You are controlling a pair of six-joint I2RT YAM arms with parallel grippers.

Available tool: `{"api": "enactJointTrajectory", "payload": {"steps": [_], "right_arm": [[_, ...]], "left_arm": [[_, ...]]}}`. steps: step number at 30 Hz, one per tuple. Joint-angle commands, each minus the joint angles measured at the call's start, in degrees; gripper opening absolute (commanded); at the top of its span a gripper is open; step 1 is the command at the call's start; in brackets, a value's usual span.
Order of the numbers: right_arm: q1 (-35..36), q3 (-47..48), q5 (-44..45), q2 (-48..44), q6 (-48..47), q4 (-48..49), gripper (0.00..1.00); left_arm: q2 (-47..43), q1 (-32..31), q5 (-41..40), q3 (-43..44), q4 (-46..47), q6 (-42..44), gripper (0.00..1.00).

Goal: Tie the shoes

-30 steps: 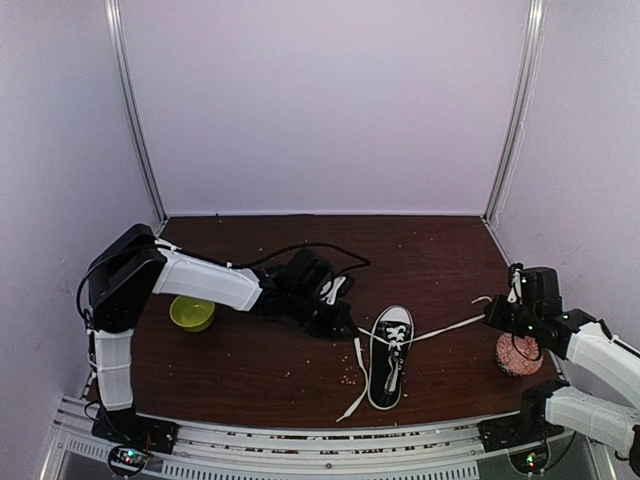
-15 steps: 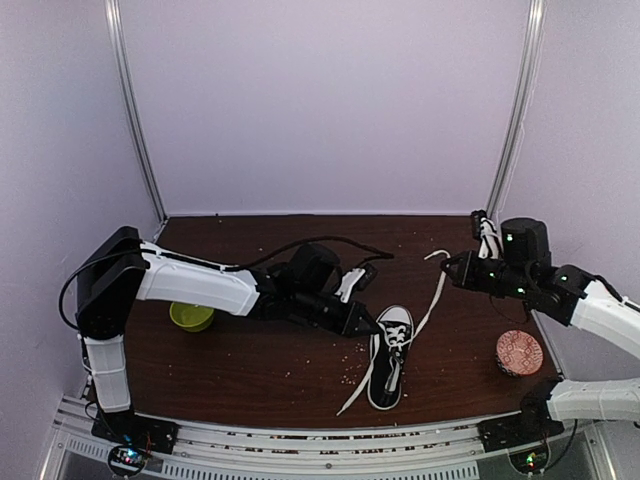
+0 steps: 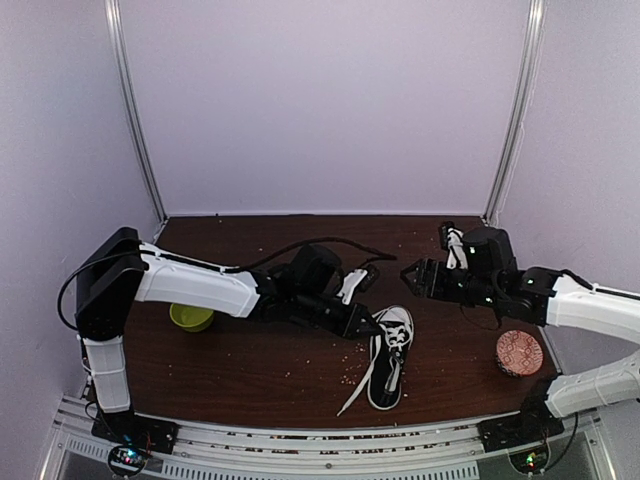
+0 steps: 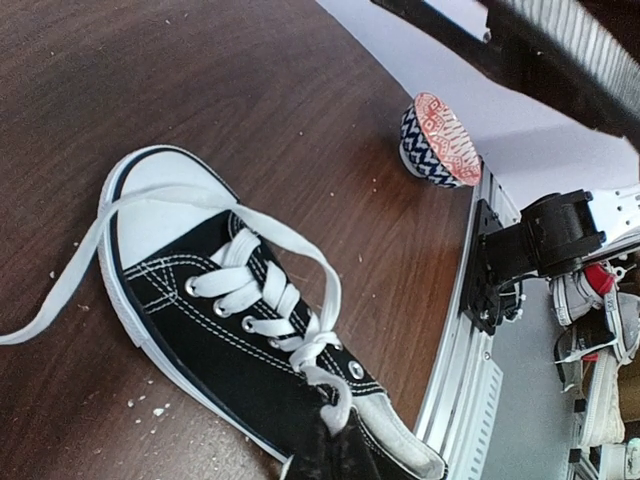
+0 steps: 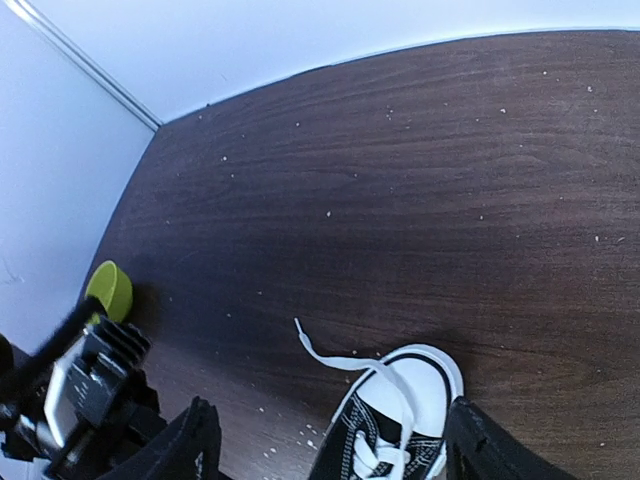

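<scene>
The shoe is a black low-top sneaker with a white toe cap, lying on the brown table with its toe pointing away from the arm bases. My left gripper is at the shoe's left side, shut on a white lace close to the top eyelets. The other lace lies slack over the toe cap, its end on the table. My right gripper hovers open above and behind the toe, nothing between its fingers.
A green cup sits under the left arm. A red-patterned bowl stands at the right near the front rail. Crumbs are scattered round the shoe, and a black cable arcs behind the left wrist.
My right gripper rose, swung left over the shoe and opened, letting go of the lace, which fell across the toe. The left gripper slid right to the shoe and stayed shut.
</scene>
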Motion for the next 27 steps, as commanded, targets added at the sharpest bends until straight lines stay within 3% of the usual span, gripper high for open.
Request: {"api": "enactJointTrajectory", "payload": {"steps": [1,5,8,22,27], "right_arm": [[-0.4,-6.7,-3.0,-5.2,-9.2,4.8,0.77],[1.3,-14.1,-12.7,-7.1,-15.0,14.2,0.75],[4.1,-16.8,-13.4,-6.2,-16.0,19.0,0.76],[15.3,-10.5,0.2,7.2,-22.5,16.5,0.65],[18.3,-8.3,11.4,9.2,-21.7,14.7,0.56]], "left_arm": [[-2.6,-0.4,-1.2,0.5,1.2,0.2,0.0],[-2.2,-0.4,-3.3,3.2,-3.7,-1.0,0.0],[-2.1,-0.4,-2.7,3.7,-3.9,-1.7,0.0],[-1.0,-0.4,-2.1,5.0,-4.8,-2.3,0.0],[-0.7,-0.4,-1.7,5.3,-4.9,-2.4,0.0]]}}
